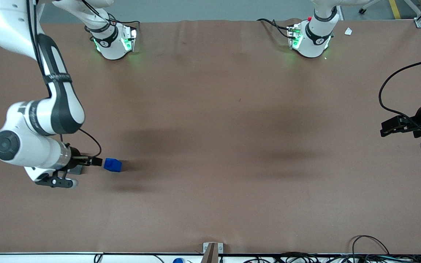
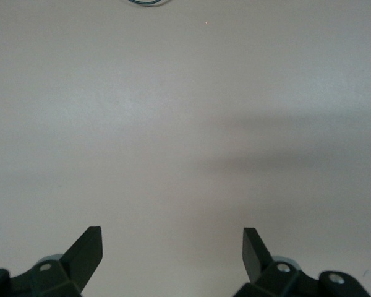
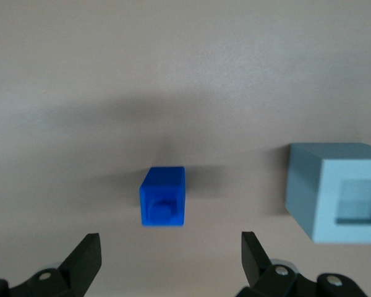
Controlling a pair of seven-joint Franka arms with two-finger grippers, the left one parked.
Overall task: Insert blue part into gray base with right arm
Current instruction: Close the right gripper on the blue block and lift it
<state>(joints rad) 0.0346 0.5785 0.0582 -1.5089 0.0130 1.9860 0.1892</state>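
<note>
We are looking across the brown table (image 1: 210, 146) from the front, and at the working arm's end we are seeing the right arm (image 1: 55, 106) bending down over the surface, its white links and black joint bands folding toward the mat. At its tip the gripper (image 1: 93, 161) is hovering well above the table, and in the wrist view the gripper (image 3: 167, 257) is showing its two black fingers (image 3: 86, 253) spread wide apart, released and grasping nothing. Below that tip we are finding the blue part (image 1: 113, 164) lying on the table, apart from the fingers and casting a soft shadow on the mat. In the wrist view the blue part (image 3: 163, 196) is sitting ahead of the open gap, roughly centred between the two fingers, with a small raised detail on the face turned toward the camera. Next to it, near but not touching, the gray base (image 3: 336, 192) is resting on the table with its square recess facing the wrist camera; we are not making the base out in the front view, where the arm is covering that spot.
</note>
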